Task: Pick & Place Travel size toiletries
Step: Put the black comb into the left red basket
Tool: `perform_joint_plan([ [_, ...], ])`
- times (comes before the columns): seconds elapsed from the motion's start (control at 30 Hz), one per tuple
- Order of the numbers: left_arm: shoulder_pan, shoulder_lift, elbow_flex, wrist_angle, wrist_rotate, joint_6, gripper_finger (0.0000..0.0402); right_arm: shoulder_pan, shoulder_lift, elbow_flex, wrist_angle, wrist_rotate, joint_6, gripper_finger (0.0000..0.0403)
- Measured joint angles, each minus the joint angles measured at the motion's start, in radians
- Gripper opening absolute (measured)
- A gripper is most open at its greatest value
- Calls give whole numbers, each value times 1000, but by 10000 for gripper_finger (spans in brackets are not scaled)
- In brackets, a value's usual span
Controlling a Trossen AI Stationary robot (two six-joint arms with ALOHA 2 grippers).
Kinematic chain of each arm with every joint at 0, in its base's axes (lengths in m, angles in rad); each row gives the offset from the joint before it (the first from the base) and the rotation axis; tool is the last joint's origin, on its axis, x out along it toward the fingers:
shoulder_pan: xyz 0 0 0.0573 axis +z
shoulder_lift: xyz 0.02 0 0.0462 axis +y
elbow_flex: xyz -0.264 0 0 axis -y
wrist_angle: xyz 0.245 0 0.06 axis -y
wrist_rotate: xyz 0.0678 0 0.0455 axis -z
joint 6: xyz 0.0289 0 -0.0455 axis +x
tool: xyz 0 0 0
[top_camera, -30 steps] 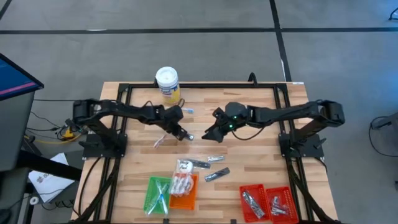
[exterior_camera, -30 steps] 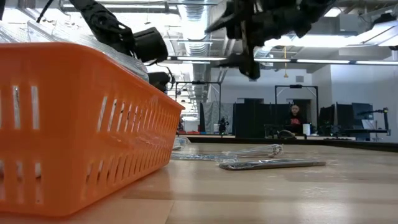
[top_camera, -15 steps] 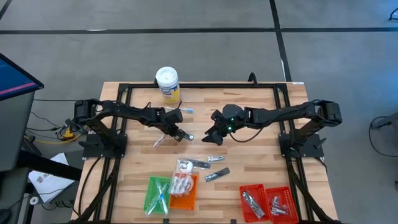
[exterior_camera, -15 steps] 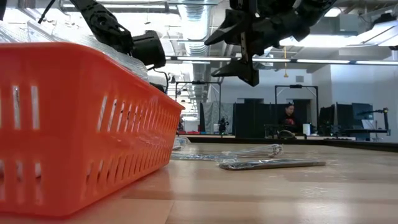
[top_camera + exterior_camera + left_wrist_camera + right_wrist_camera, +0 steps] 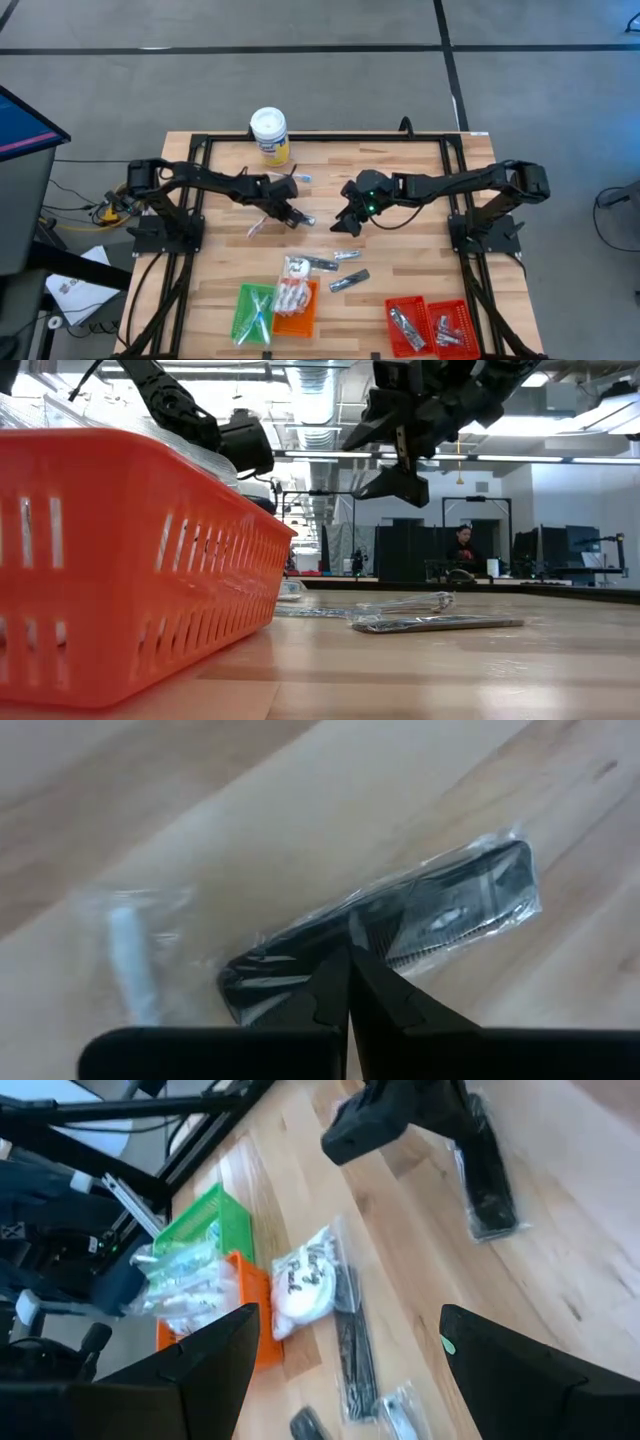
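Light wooden slatted table (image 5: 400, 290), grey floor around. Left gripper (image 5: 292, 215) pinched on clear-wrapped dark comb (image 5: 400, 925) mid-table. Right gripper (image 5: 345, 222) agape, empty. Orange tray (image 5: 296, 310), white-lidded tub (image 5: 269, 133) at opposite sides of table.

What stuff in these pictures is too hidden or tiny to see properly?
- Orange tray, low view: its wall hides what lies inside.
- Red trays, high view: silvery pieces too small to tell apart.
- Dark clear-wrapped item, left wrist view: shut left gripper covers its middle.
- White packet, right wrist view: print unreadable.
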Motion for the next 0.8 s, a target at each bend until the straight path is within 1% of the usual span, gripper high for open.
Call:
perform_joint_plan([
  [0.17,-21,1,-6,59,36,-55,0,0,0,0,-54,-5,-1,302],
  [0.37,-51,2,-7,112,63,-124,0,0,0,0,-79,-22,-36,302],
  [0.8,-132,-2,-7,206,63,-118,0,0,0,0,-107,-57,-36,302],
])
